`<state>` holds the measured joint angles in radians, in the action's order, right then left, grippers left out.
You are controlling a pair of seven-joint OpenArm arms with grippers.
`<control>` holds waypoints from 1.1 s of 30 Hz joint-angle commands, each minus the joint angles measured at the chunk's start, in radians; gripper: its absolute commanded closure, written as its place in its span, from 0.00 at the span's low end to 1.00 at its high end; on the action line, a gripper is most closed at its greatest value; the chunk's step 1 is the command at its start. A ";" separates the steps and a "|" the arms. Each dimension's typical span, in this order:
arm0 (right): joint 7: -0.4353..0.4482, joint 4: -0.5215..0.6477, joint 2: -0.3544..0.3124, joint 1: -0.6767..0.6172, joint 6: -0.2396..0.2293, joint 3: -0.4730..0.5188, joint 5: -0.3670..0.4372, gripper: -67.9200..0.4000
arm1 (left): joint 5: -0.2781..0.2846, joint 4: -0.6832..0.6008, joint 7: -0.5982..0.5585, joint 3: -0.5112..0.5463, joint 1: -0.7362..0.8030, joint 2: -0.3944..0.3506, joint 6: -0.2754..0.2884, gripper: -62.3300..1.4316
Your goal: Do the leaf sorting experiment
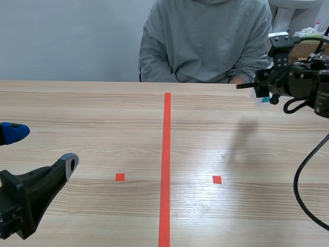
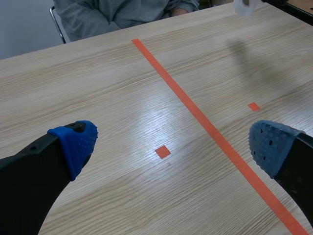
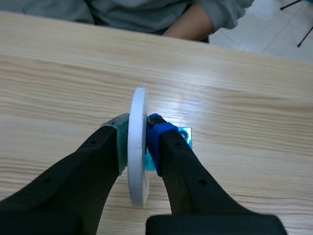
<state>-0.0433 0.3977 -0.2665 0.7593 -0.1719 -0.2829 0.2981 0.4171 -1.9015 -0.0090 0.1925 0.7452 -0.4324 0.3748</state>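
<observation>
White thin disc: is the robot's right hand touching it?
Touching. Right wrist view: the right hand presses a pad on each face of the white thin disc.

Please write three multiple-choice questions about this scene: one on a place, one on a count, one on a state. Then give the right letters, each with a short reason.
1. Where is the left hand?
A) raised at the far right
B) low at the table's near left
C) over the table's middle

2. How many small orange-red squares mark the table?
A) one
B) four
C) two

3. What is the right hand's state?
A) shut on a white disc
B) open
C) shut on nothing

Answers: 1B, the scene view shows it low at the left; 2C, one lies on each side of the red line; 3A, the disc stands on edge, pressed between its fingers.
</observation>
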 commanded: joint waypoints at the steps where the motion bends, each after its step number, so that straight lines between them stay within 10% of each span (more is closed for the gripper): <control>1: 0.009 0.025 0.021 0.016 0.002 -0.004 -0.014 0.97 | 0.010 -0.021 -0.015 0.001 0.005 0.002 0.002 0.00; 18: 0.035 -0.002 0.064 -0.089 0.023 0.095 -0.031 0.89 | 0.010 -0.021 0.007 0.001 0.005 0.002 0.002 0.00; 21: 0.036 -0.002 0.064 -0.088 0.023 0.095 -0.045 0.74 | 0.010 -0.021 0.007 0.001 0.005 0.002 0.002 0.00; 28: 0.005 0.001 0.065 -0.082 0.014 0.095 -0.060 0.05 | 0.010 -0.021 0.007 0.001 0.005 0.002 0.002 0.00; 33: -0.140 0.067 0.048 -0.082 0.010 0.095 -0.060 0.02 | 0.010 -0.021 0.010 0.001 0.005 0.002 0.002 0.00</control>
<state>-0.1909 0.4149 -0.1936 0.6445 -0.1589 -0.1909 0.2317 0.4171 -1.9015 0.0113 0.1925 0.7452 -0.4324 0.3748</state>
